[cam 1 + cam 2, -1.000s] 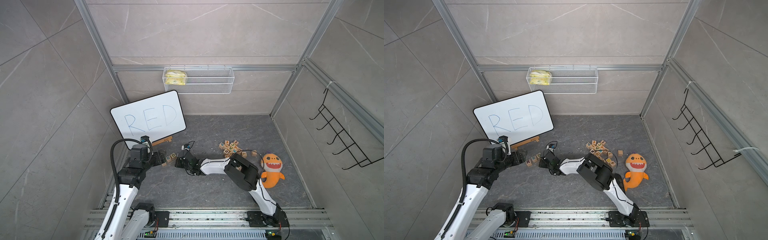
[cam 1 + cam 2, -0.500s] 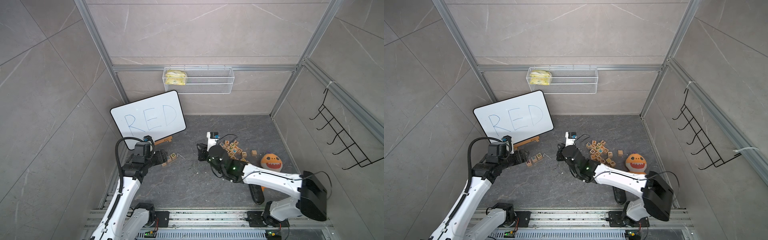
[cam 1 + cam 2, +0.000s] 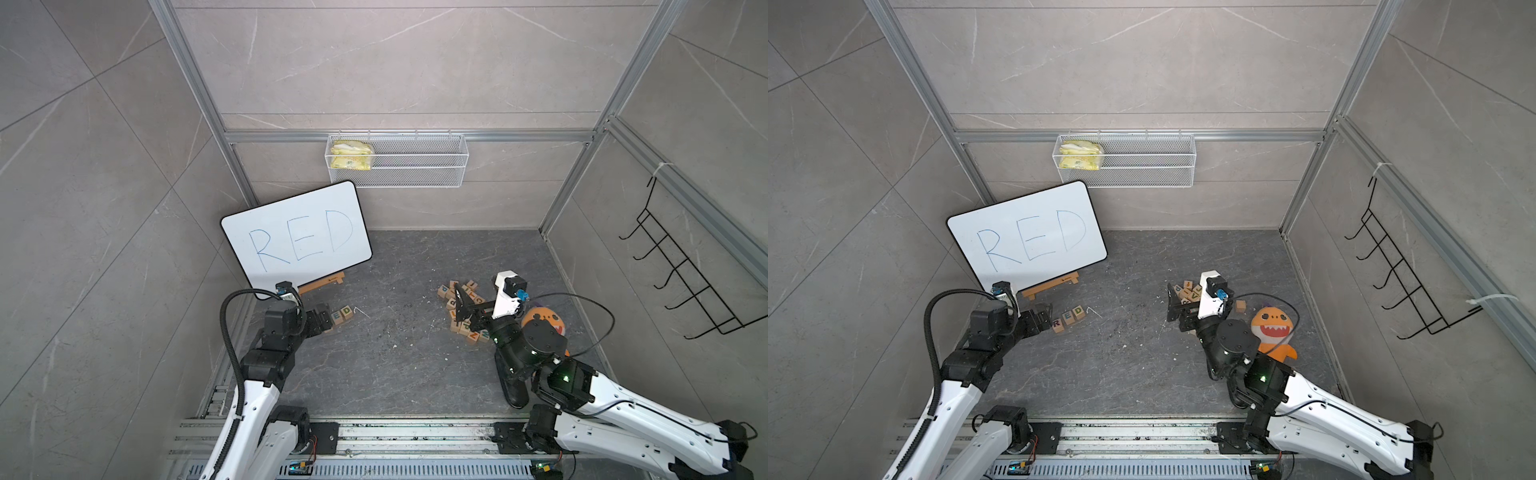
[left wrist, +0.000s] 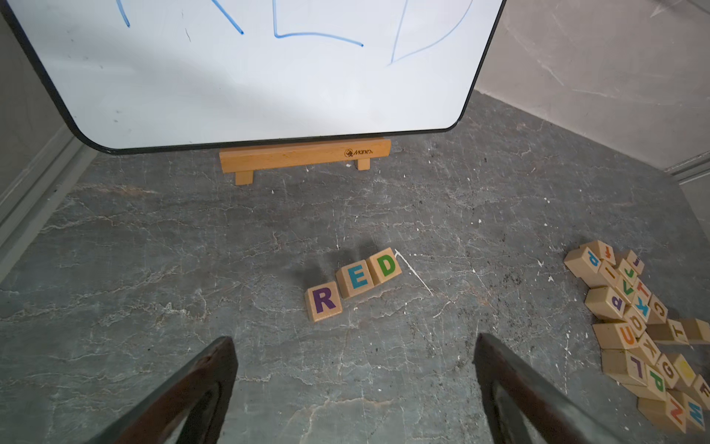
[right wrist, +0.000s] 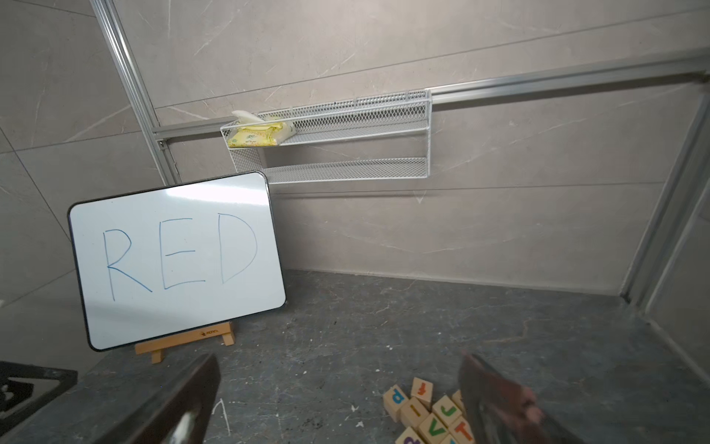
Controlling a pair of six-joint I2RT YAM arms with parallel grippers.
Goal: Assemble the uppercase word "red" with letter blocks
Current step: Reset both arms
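Observation:
Three letter blocks lie side by side in a slightly slanted row on the grey floor in front of the whiteboard: R (image 4: pixel 324 301), E (image 4: pixel 357 277) and D (image 4: pixel 385 266). The row (image 3: pixel 1068 318) reads RED in a top view. My left gripper (image 4: pixel 352 338) stands open just short of the R block, with nothing between its fingers. Farther right, my right gripper (image 5: pixel 339 356) is open and empty, raised over the near edge of the loose pile of letter blocks (image 5: pixel 426 411). The pile (image 3: pixel 473 332) is partly hidden by that arm.
A whiteboard (image 3: pixel 297 232) with blue handwritten RED leans on a small wooden easel (image 3: pixel 322 284) at the back left. An orange shark plush (image 3: pixel 1273 328) lies right of the pile. A wire basket (image 3: pixel 397 160) hangs on the back wall, and a black hook rack (image 3: pixel 681 282) on the right wall.
Both grippers have opened. The right arm has pulled away from the row of three blocks and swung right to the pile. The left gripper has stayed by the R block.

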